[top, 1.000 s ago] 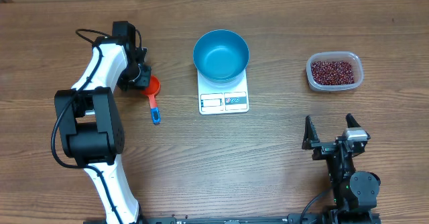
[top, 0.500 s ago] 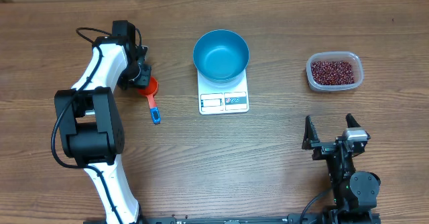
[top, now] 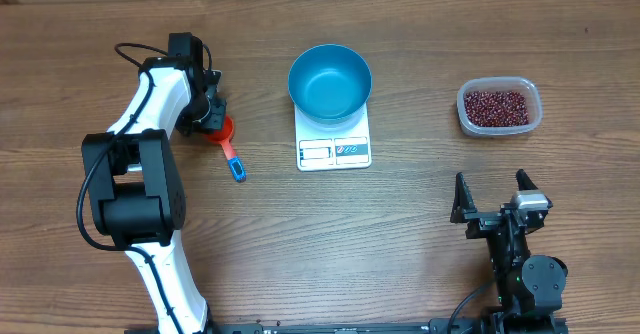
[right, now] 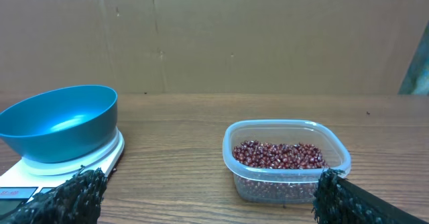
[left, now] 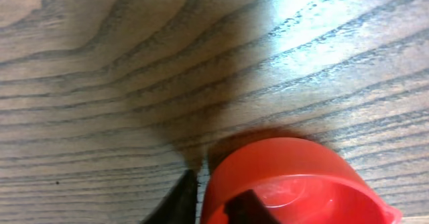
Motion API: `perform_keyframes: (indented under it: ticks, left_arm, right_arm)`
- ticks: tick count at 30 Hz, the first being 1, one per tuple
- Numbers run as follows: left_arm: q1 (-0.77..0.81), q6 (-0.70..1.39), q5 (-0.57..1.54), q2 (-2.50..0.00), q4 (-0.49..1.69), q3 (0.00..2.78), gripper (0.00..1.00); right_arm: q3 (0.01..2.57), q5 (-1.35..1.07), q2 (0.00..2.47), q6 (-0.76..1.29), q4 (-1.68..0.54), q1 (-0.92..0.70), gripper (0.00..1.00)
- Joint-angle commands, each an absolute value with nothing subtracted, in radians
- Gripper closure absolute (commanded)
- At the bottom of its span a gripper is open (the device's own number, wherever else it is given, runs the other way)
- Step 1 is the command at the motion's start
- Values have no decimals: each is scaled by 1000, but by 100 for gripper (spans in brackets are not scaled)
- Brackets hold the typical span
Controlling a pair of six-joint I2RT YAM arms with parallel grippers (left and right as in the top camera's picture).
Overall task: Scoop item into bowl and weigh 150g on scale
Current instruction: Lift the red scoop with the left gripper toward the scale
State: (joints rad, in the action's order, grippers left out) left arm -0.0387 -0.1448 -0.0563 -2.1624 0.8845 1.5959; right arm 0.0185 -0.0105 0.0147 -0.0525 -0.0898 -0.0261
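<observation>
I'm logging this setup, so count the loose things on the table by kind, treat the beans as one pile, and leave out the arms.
blue bowl: 1
white scale: 1
red scoop: 1
clear tub: 1
bean pile: 1
Total: 5

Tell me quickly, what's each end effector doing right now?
Left end effector: closed on the rim of the red scoop.
Right end effector: open, holding nothing.
</observation>
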Motion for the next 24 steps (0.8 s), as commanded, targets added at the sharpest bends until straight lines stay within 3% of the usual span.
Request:
perform_keyframes:
  ticks: [1,10,24]
  left_arm:
    - [-32,-154,-44,-2185,881,1588,96]
    - [-32,-149,-21,-2179,902,1608,96]
    - [-31,99,-7,-2011,1008,1652,96]
  right_arm:
    - [8,-1,4,-54,-84,-22,0]
    - [8,-1,4,-54,-84,-22,0]
    - [8,-1,4,-54,-84,-22,0]
